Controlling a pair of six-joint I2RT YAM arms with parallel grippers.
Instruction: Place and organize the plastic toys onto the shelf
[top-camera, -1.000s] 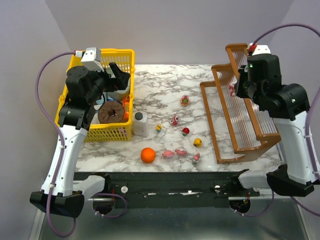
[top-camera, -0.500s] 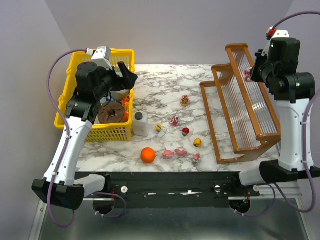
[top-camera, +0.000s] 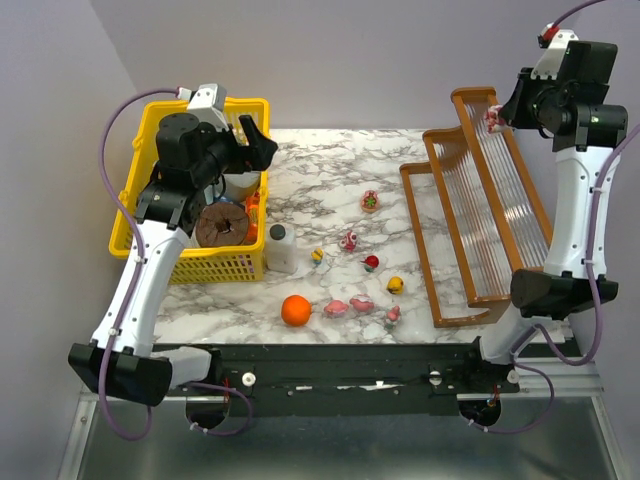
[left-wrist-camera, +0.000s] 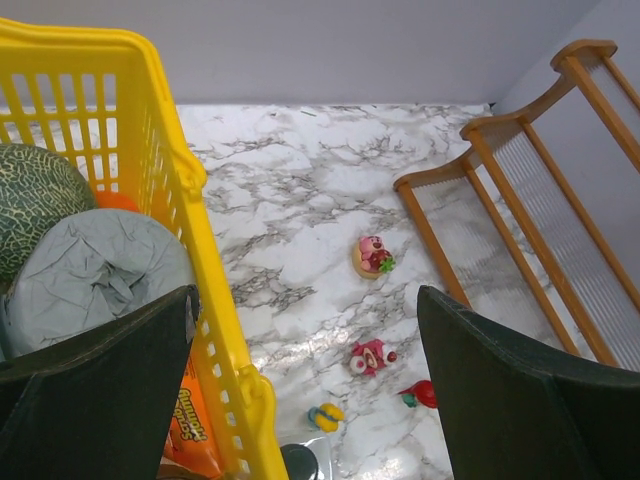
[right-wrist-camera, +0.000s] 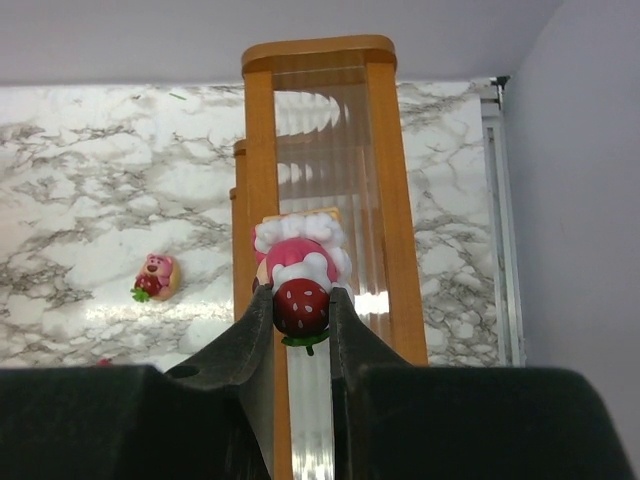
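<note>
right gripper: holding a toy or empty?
Holding. In the right wrist view the right gripper is shut on a pink strawberry toy, pinched between both fingers, with the shelf beyond it.

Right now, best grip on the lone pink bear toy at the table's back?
Probably straight down with the open left gripper, pinching the pink bear toy across its round rim. It lies flat and low on the table with nothing beside it, so a side approach gets little. The right gripper is shut on a strawberry toy.
</note>
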